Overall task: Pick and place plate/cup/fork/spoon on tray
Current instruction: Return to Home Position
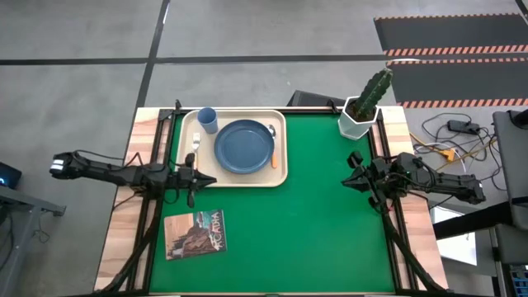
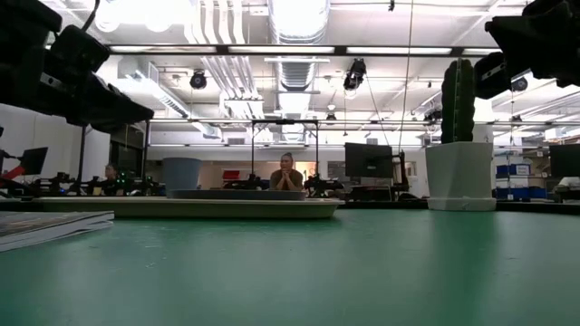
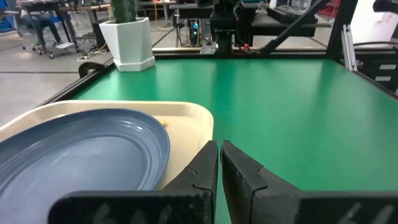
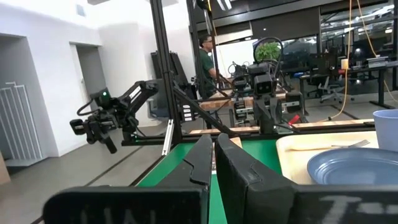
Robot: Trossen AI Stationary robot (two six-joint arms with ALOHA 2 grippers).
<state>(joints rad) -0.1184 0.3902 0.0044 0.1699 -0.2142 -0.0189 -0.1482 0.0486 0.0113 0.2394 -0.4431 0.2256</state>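
Observation:
The dark blue plate (image 1: 244, 147) lies in the middle of the cream tray (image 1: 283, 173) at the table's far left. The light blue cup (image 1: 207, 120) stands upright in the tray's far left corner. The fork (image 1: 196, 142) lies on the tray left of the plate. The spoon (image 1: 272, 144) lies along the plate's right rim. My left gripper (image 1: 210, 180) is shut and empty just off the tray's near edge; the plate (image 3: 81, 155) and the tray (image 3: 193, 124) show in its wrist view. My right gripper (image 1: 348, 180) is shut and empty at the table's right.
A picture-covered booklet (image 1: 195, 233) lies at the near left. A cactus in a white hexagonal pot (image 1: 360, 117) stands at the far right. Bare green mat (image 1: 322, 223) lies between the arms. A person sits in the room beyond the table (image 2: 286, 174).

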